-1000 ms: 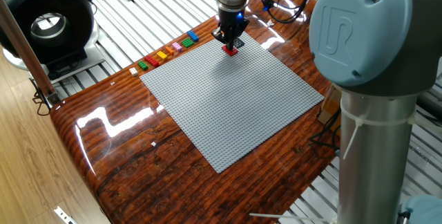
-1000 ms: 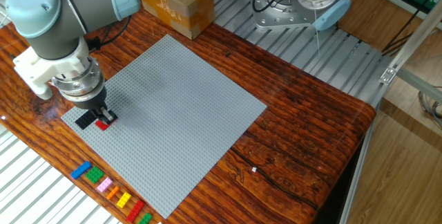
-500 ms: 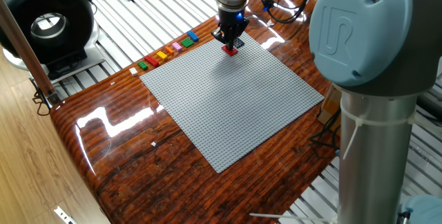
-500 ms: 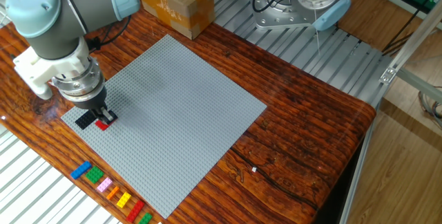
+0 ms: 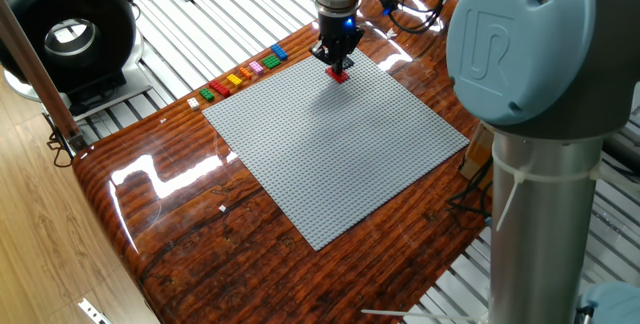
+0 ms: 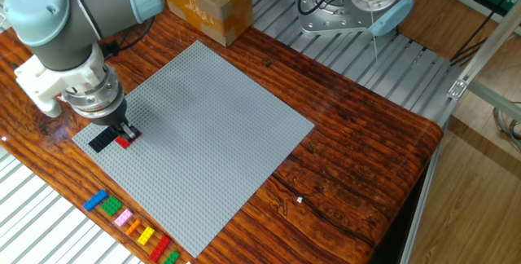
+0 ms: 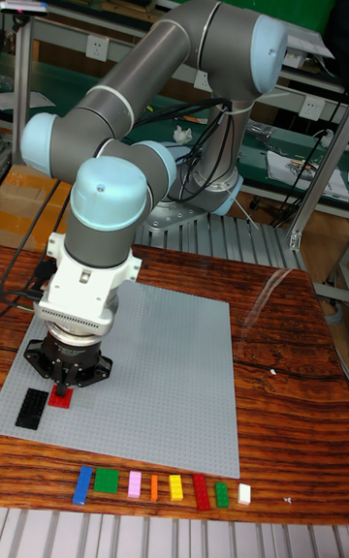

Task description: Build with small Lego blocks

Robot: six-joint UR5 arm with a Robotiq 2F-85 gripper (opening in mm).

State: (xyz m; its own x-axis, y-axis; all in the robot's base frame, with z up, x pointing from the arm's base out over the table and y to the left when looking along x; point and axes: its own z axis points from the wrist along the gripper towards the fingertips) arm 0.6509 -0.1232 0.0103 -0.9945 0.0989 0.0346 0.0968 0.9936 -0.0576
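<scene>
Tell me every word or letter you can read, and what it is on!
"UR": logo on the blue cap of the robot arm in one fixed view.
Cardboard box: printing too blurred to read.
Lego bricks and grey baseplate: no writing.

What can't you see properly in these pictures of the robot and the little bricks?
- Whether the fingers pinch the red brick: they are too small and dark in all views.
- Stud count on the spare bricks: too small everywhere.
- The grey plate's corner near the cardboard box: hidden by the arm in the tall fixed view.
</scene>
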